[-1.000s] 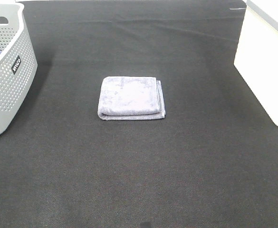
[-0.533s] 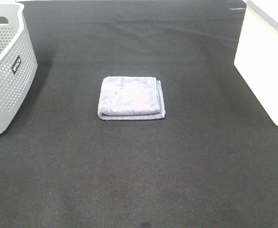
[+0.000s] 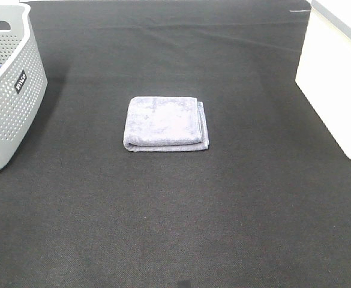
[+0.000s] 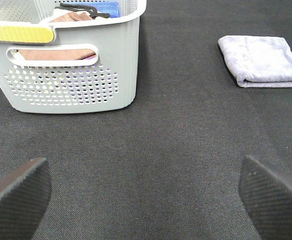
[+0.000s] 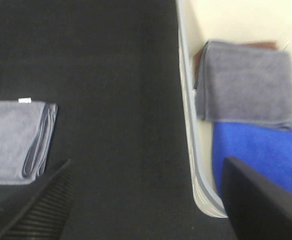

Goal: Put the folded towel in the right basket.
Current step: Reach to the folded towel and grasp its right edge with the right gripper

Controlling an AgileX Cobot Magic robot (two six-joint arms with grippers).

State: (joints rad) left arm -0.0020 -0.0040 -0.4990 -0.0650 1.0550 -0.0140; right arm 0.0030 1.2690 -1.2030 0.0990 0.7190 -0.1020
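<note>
A folded grey-lilac towel [image 3: 165, 123] lies flat on the black table at the centre; it also shows in the left wrist view [image 4: 263, 60] and the right wrist view [image 5: 17, 141]. The right basket [image 3: 337, 72] is cream-white, at the table's right edge; the right wrist view looks down into it past its rim [image 5: 188, 120]. Neither arm shows in the exterior view. My left gripper [image 4: 146, 192] is open and empty, over bare table near the left basket. My right gripper [image 5: 146, 205] is open and empty, above the right basket's rim.
A grey perforated basket [image 3: 7, 90] stands at the left edge, holding brown and blue cloths [image 4: 81, 12]. Inside the right basket lie a folded grey towel [image 5: 245, 85] and a blue cloth [image 5: 260, 155]. Black cloth [image 3: 175, 228] covers the table.
</note>
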